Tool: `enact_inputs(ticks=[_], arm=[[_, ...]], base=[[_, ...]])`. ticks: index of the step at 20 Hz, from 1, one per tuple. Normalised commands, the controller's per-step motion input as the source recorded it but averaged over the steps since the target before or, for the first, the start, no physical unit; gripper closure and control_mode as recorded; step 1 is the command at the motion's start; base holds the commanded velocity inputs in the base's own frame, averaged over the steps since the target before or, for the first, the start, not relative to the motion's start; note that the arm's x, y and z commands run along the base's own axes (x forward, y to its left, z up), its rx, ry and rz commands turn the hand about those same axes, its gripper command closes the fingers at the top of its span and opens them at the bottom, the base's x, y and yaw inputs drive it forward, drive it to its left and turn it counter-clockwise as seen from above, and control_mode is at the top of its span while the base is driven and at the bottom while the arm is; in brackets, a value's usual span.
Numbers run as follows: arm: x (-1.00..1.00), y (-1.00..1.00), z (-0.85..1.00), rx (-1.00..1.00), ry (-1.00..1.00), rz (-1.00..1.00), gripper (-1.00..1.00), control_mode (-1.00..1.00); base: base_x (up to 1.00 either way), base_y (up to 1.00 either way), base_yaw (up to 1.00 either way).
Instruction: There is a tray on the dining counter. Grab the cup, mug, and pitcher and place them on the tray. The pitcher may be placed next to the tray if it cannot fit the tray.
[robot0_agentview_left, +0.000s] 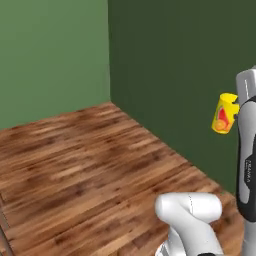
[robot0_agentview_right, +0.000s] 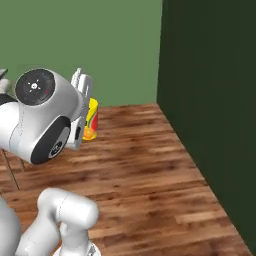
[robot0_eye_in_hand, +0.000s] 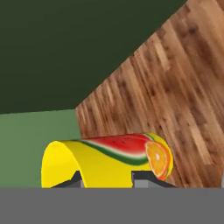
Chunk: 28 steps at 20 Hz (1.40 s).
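Hand view has our jaws clamped on the cup (robot0_eye_in_hand: 109, 162), carried high above the wooden floor (robot0_agentview_left: 85, 165). We judge one item fetched but unplaced; mug and pitcher remain.

Cup (robot0_agentview_left: 224, 114) up in the air, clear of the wooden floor (robot0_agentview_left: 95, 170), tilted, clamped in the pincer (robot0_eye_in_hand: 107, 178) at the arm's end, with a fingertip (robot0_eye_in_hand: 142, 178) against its side. Below and around it floor alone; behind it, two walls (robot0_agentview_right: 100, 45) meeting in a corner. In the hand view, cup lying sideways across the fingertips, mouth to the left.
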Motion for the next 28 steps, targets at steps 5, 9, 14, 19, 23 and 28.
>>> enact_inputs(ticks=[5,9,14,19,23,28], arm=[[0.0,0.0,0.0,0.0,0.0,0.0,1.0,1.0],[0.0,0.0,0.0,0.0,0.0,0.0,1.0,1.0],[0.0,0.0,0.0,0.0,0.0,0.0,1.0,1.0],[0.0,0.0,0.0,0.0,0.0,0.0,1.0,1.0],[0.0,0.0,0.0,0.0,0.0,0.0,1.0,1.0],[0.0,0.0,0.0,0.0,0.0,0.0,1.0,1.0]], base=[[0.51,-0.12,0.81],[0.48,-0.27,0.76],[0.5,-0.39,0.71],[0.56,-0.74,0.52],[0.76,-0.74,0.32],[0.82,-0.67,0.25]])
